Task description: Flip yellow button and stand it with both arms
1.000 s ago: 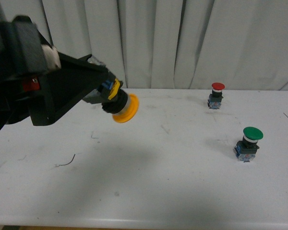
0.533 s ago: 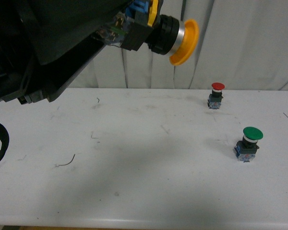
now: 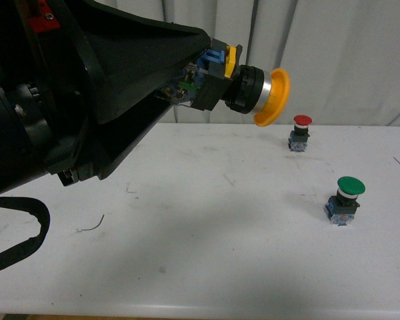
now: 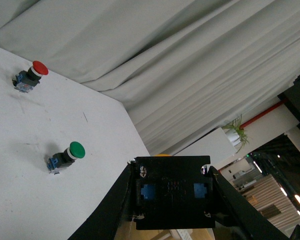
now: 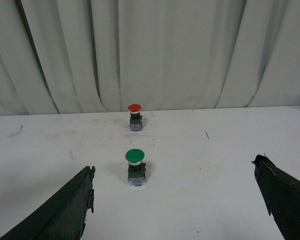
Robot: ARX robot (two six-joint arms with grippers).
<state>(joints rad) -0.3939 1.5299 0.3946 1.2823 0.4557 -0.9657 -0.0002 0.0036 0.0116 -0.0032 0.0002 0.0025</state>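
Three pushbuttons in all: one yellow button, one red button, one green button. Two tools. Red and green standing upright, caps up, well apart on a white, scuffed surface; pale curtain hanging behind. Yellow button up in the air above the surface, lying sideways, cap pointing toward the red one. Left tool high and close to the front camera, clamped on the yellow button's blocky base. Right tool well above the surface, fingers spread wide apart, facing the green button.
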